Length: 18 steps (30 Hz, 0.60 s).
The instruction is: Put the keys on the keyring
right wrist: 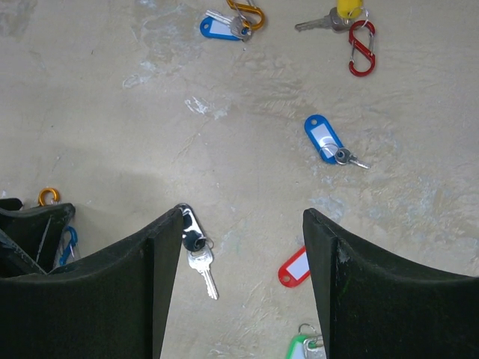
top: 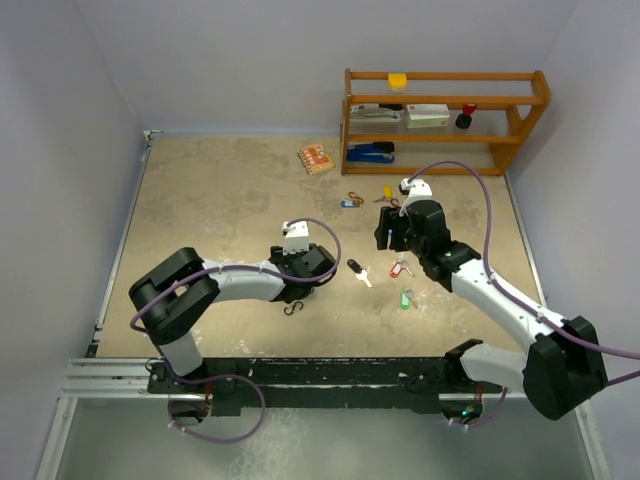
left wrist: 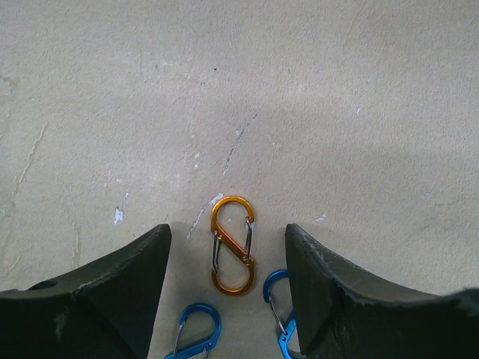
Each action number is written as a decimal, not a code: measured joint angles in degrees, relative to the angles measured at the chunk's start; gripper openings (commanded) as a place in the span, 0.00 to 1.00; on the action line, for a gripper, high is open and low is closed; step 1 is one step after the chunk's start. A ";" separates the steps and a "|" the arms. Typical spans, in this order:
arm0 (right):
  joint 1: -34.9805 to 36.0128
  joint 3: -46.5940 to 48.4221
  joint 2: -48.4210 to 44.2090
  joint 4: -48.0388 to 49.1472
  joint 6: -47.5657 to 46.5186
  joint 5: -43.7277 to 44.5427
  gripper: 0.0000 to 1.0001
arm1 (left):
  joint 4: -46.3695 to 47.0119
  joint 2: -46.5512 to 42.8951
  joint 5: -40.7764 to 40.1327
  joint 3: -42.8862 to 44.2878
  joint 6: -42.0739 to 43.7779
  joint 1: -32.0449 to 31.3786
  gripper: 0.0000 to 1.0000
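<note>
An orange S-shaped keyring clip (left wrist: 232,245) lies flat on the table between the open fingers of my left gripper (left wrist: 228,233), untouched. Two blue clips (left wrist: 196,329) lie just in front of it. Keys are scattered to the right: a black-tagged key (right wrist: 196,250) by my right gripper's left fingertip, a red tag (right wrist: 294,268), a green tag (right wrist: 303,345), a blue-tagged key (right wrist: 325,140). Farther off, a blue-tagged key (right wrist: 222,28) touches an orange clip and a yellow-tagged key (right wrist: 348,11) a red clip (right wrist: 361,48). My right gripper (right wrist: 243,213) hangs open and empty above them.
A wooden shelf (top: 445,120) with a stapler and boxes stands at the back right. A small orange notebook (top: 315,157) lies near the back. A black S-clip (top: 292,308) rests in front of the left gripper (top: 315,265). The right gripper (top: 387,232) hovers nearby.
</note>
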 measured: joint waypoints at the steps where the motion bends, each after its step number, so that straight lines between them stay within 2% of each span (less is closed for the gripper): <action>1: 0.00 -0.20 -0.04 -0.07 0.00 0.00 0.68 | 0.04 0.02 0.02 0.00 -0.07 0.00 0.57; 5: 0.00 -1.03 -0.72 -0.22 0.00 0.00 0.68 | 0.31 0.11 0.09 0.00 -0.74 0.00 0.50; 10: -0.02 -1.75 -2.19 -0.35 0.02 0.00 0.68 | 0.57 0.11 0.24 -0.17 -1.14 0.00 0.48; 12: 0.00 -2.12 -2.62 -0.48 0.02 0.00 0.68 | 0.96 0.09 0.24 -0.39 -1.42 0.00 0.44; 14: -0.02 -2.47 -2.95 -0.57 0.02 0.00 0.68 | 1.60 0.09 0.35 -0.66 -1.64 0.00 0.35; 18: 0.00 -3.10 -3.48 -1.18 0.04 -0.04 0.68 | 2.73 -0.37 0.11 -1.84 -2.01 0.00 0.10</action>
